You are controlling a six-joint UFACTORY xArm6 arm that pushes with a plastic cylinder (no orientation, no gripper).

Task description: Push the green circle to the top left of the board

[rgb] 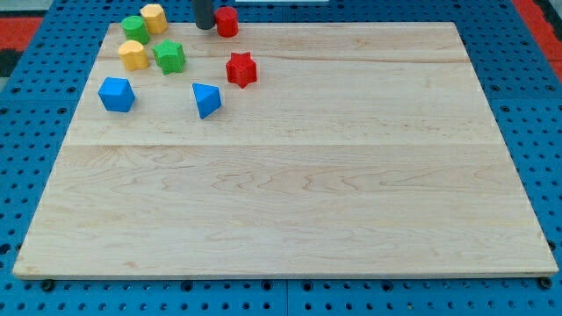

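**Ana:** Where is the green circle (133, 27) right now?

**Me:** Far left of the board (290, 184), close to the far edge. A yellow block (154, 17) sits just beside it on the right, a second yellow block (133, 54) just on its near side, and the green star (169, 56) lies near and to the right of it.

**Ana:** And your tip?

**Me:** My tip (205, 26) stands at the far edge, right of that cluster, close against the left side of a red block (227, 21); I can't tell whether they touch. It has no jaws, so it grasps nothing; it only pushes, and it is apart from the green circle.

**Ana:** How will the circle behave?

**Me:** I judge it light, stiff and quick to slide on smooth wood. Being round, it may roll off my tip if struck off centre, so I'd press squarely on its near-right side.

**Ana:** Room to work?

**Me:** Little. The corner is near, so the push is short, and the far and left edges are close enough to risk overshoot. The yellow blocks crowd my approach. The red star (241, 69), blue block (116, 94) and blue triangle (207, 99) lie nearer, with wide open board beyond them for circling around.
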